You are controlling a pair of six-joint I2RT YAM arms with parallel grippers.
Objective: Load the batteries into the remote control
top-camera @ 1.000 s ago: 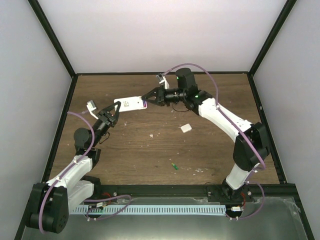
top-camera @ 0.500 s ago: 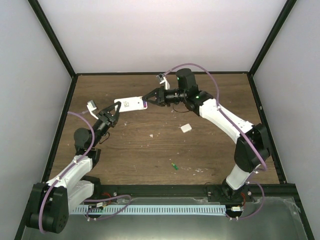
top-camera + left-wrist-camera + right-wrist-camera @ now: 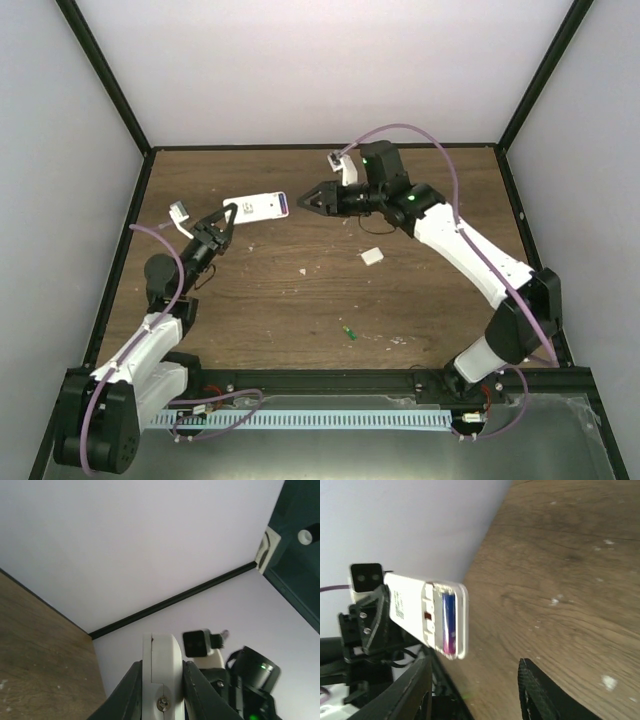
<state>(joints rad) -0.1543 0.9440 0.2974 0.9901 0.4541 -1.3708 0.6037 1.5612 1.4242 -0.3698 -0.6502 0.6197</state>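
My left gripper [image 3: 226,216] is shut on the white remote control [image 3: 258,207] and holds it above the far left of the table; in the left wrist view the remote [image 3: 163,675] stands edge-on between the jaws. The right wrist view shows the remote's [image 3: 412,609] open compartment with the purple-blue battery [image 3: 449,622] seated in it. My right gripper [image 3: 308,200] is open and empty, a short way right of the remote's end. The green battery [image 3: 350,334] lies on the table near the front middle.
A small white square piece [image 3: 372,257] lies on the wooden table [image 3: 300,300] right of centre. Small pale crumbs dot the wood. Black frame rails and pale walls enclose the table.
My right gripper has let go of the remote's end and drawn back to the right, open. The left gripper still holds the remote, shifted slightly left.
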